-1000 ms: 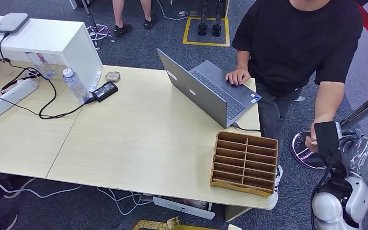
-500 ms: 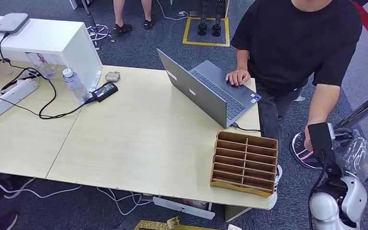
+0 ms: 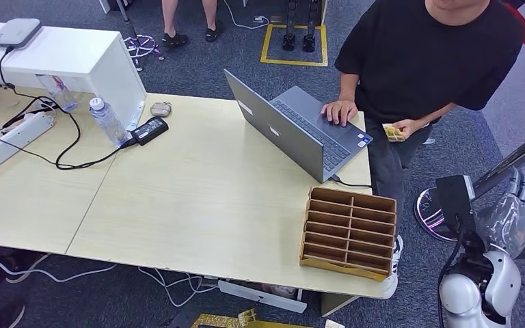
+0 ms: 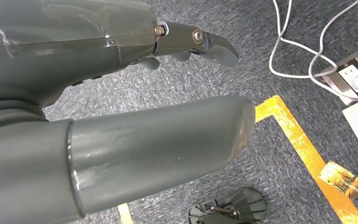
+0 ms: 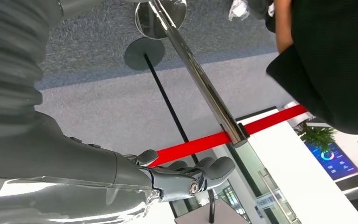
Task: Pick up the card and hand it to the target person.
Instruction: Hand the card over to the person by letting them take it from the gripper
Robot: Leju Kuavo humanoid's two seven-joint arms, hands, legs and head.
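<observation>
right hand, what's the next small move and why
Probably draw the right hand back toward the body and lower the arm. The person's hand holds the card near their waist, apart from the robot, and the right hand's fingers hold nothing, so the handover looks done and nothing calls for reaching out.

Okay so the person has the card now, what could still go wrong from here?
1. The right hand is raised, open and empty, beside the chrome stanchion post; lowering the arm carelessly might clip the post.
2. The person holding the card stands close to that arm, so a wide retreat may brush them.
3. The laptop and wooden organizer sit near the table edge on that side; an inward sweep might knock them.
</observation>
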